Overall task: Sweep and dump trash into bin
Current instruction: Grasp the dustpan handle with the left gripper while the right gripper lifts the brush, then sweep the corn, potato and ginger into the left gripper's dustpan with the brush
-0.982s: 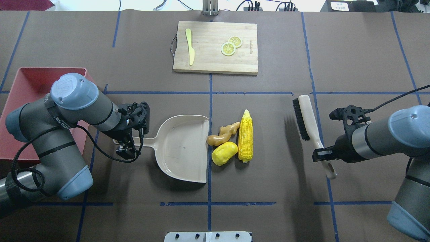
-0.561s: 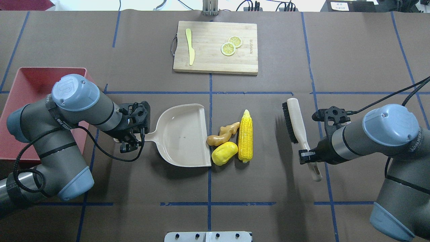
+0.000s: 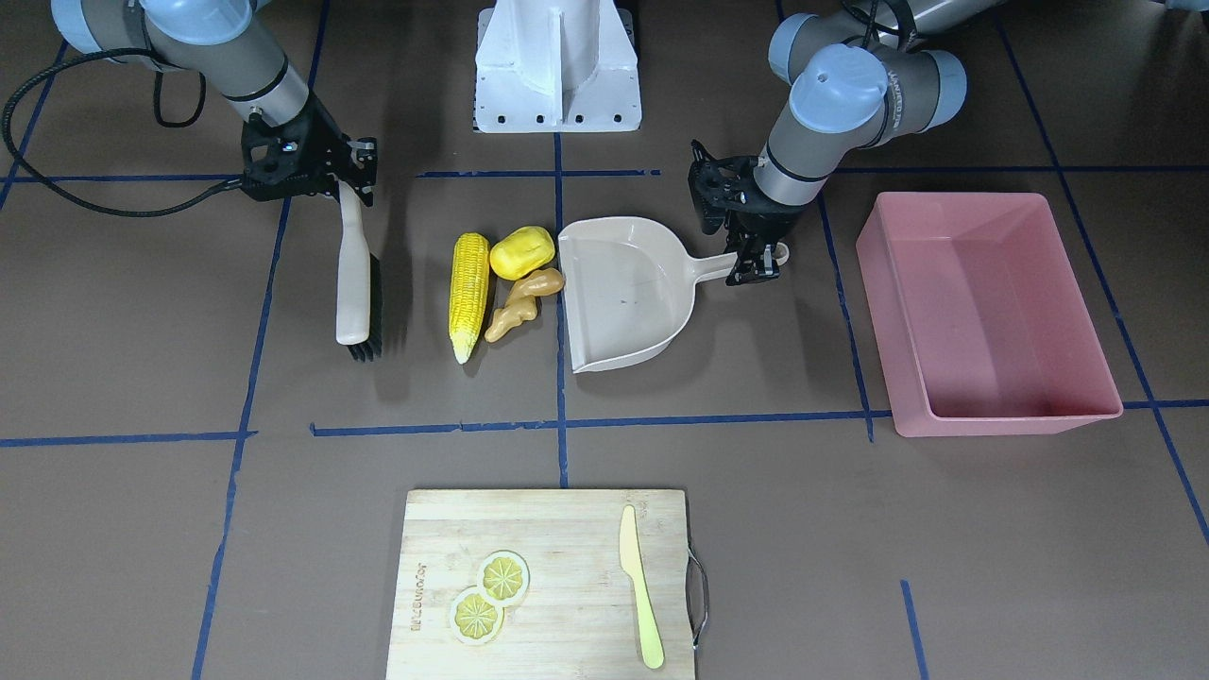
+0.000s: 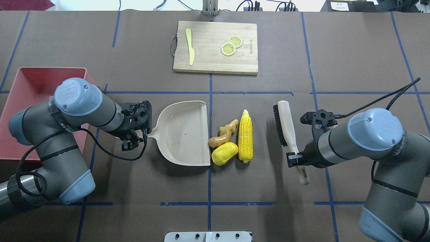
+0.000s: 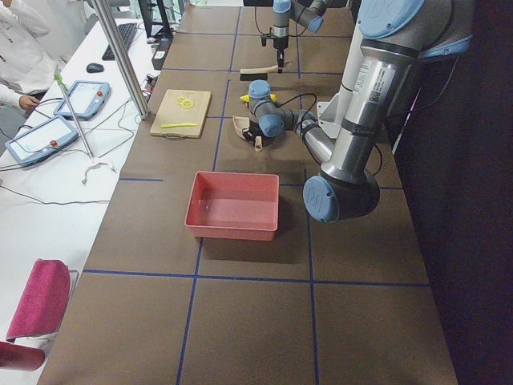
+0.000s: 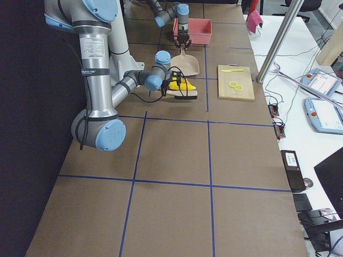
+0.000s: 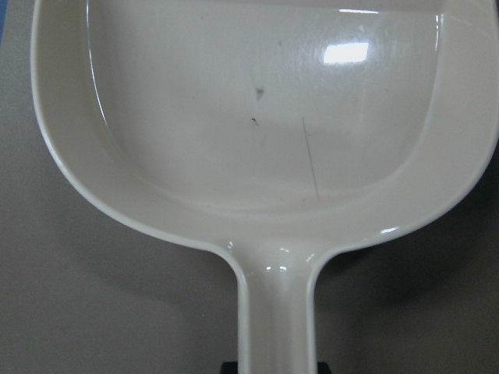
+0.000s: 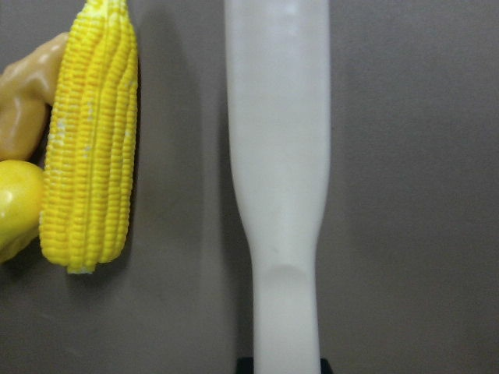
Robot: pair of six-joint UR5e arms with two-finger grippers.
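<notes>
The long corn cob (image 4: pixel 245 136), the stubby yellow lump (image 4: pixel 224 153) and the tan ginger root (image 4: pixel 223 133) lie together at the table's middle. A beige dustpan (image 4: pixel 181 134) lies with its open mouth against the lump and ginger. My left gripper (image 4: pixel 132 141) is shut on the dustpan's handle (image 7: pixel 277 312). My right gripper (image 4: pixel 295 159) is shut on the handle of a white brush (image 4: pixel 285 129), whose black bristles face the corn across a small gap. The corn also shows in the right wrist view (image 8: pixel 90 148). The pink bin (image 3: pixel 1015 420) stands beyond the left arm, empty.
A wooden cutting board (image 4: pixel 215 47) at the far middle holds a pale yellow knife (image 4: pixel 190 50) and two lemon slices (image 4: pixel 231 46). Blue tape lines cross the brown table.
My right gripper has carried the brush leftward, closer to the corn. My left gripper has turned and slid the dustpan so that its mouth meets the lump and ginger.
</notes>
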